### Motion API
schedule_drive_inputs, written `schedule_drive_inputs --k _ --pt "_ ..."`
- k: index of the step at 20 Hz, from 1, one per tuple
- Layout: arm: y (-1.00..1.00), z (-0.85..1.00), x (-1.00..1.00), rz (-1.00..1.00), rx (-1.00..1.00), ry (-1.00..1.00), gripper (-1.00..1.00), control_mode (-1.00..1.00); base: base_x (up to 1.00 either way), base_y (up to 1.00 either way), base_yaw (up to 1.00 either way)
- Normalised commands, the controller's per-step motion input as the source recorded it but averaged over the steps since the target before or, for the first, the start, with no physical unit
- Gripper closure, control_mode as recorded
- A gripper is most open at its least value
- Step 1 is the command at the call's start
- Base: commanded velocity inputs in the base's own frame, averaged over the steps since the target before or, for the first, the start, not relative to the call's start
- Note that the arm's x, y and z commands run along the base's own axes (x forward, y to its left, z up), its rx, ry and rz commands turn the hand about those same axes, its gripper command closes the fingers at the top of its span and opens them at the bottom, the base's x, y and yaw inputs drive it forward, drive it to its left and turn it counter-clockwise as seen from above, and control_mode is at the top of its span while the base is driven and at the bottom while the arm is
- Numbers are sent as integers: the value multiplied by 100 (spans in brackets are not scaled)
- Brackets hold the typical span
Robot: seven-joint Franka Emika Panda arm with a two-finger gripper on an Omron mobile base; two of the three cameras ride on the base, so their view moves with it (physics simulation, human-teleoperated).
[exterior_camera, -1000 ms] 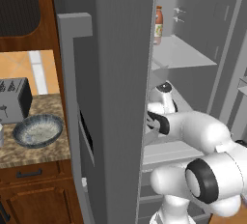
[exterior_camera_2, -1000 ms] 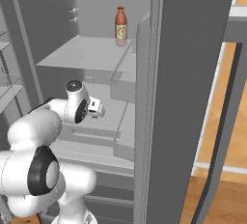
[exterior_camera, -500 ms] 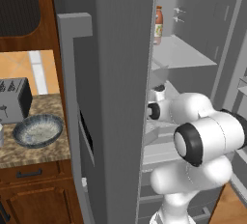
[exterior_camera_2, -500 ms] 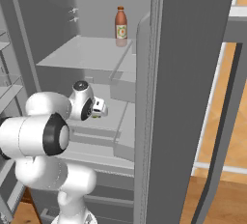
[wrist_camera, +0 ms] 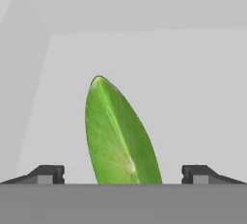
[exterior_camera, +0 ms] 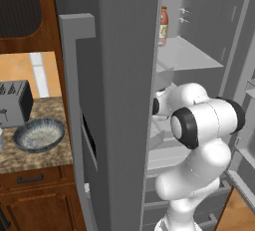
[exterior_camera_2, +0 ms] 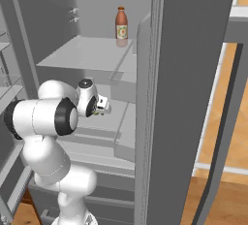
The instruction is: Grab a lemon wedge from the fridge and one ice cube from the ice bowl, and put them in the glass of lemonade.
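- The lemon wedge (wrist_camera: 118,133): green-yellow, thin and pointed, it lies on a pale grey shelf (wrist_camera: 193,97) inside the fridge (exterior_camera_2: 193,73), w/ its tip away from the camera. In the hand view it sits between the two fingertips (wrist_camera: 48,175), a bit left of centre.
- Handling, as judgement: prob. very light, a bit soft, and the peel looks smooth, so it may slip or squash if the squeeze is too strong. Not fragile like glass, but it can roll or slide on the flat shelf when it is pushed from one side only.
- Where to hold: best across the thick middle part, one finger on each long side, not at the pointed tip, where it would prob. squirt out.
- The hand (wrist_camera: 123,175) has its fingers wide apart, one on each side of the wedge, and they do not touch it. Nothing is clamped yet.
- In the right base view the hand (exterior_camera_2: 102,106) reaches into the middle of the fridge, below the upper shelf (exterior_camera_2: 82,56) where a red-brown bottle (exterior_camera_2: 121,26) stands. The wedge itself shows there only as a small green bit.
- In the left base view the ice bowl (exterior_camera: 39,135) rests on the speckled surface (exterior_camera: 30,158) beside a toaster (exterior_camera: 14,103), right next to the fridge. Cannot tell where the glass of lemonade is.
- The step in hand seems to be the grasp of the wedge; ice cube not yet taken.
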Motion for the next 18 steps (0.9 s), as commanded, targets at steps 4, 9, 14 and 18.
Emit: schedule_drive_inputs --k 4,9,14,18 --pt "0 -37 14 0 0 8 100 -100 0 0 0" --pt "0 -18 -12 0 0 0 100 -100 0 0 0" --pt "-3 -17 -100 -3 0 -2 100 -100 0 0 0" --pt "-14 5 -100 0 0 -6 100 -100 0 0 0"
